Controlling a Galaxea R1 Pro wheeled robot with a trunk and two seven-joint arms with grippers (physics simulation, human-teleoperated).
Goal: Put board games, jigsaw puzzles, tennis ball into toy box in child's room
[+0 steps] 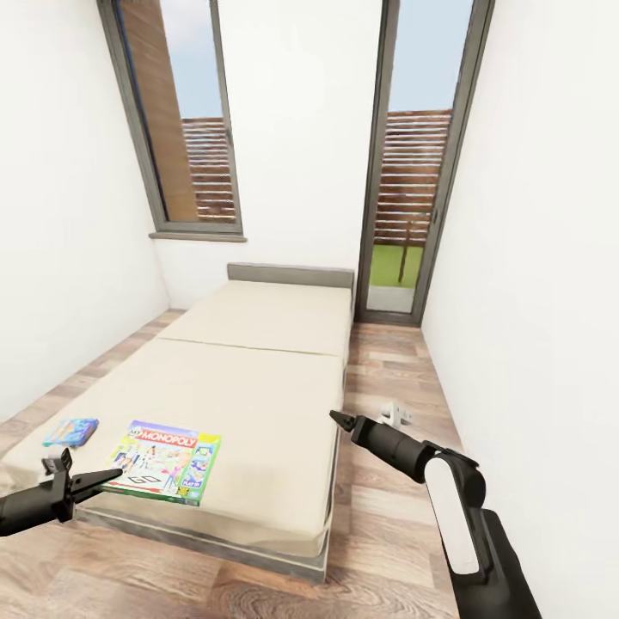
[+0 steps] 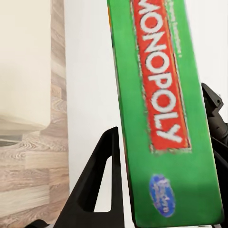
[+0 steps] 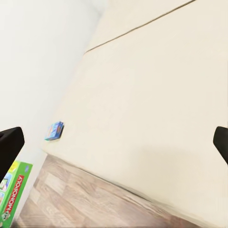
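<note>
Beige bed [image 1: 258, 378] was seen against the far wall, with the Monopoly box [image 1: 163, 461] at its near edge and a blue game [image 1: 70, 431] at its near-left corner. Left gripper [image 1: 107, 478] was closed on the box's edge [image 2: 166, 114]; right gripper [image 1: 341, 419] was held wide, empty, near the bed's right edge.

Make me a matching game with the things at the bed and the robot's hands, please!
Things:
1. green Monopoly board game box
2. small blue board game box
3. black left gripper
4. black right gripper

Places:
A. by the bed's left edge, left of the green box
B. at the green box's near left corner
C. over the bed's right edge
D. held up near the foot of the beige bed

Pairs: 1-D, 2-A, 3-B, 4-C
</note>
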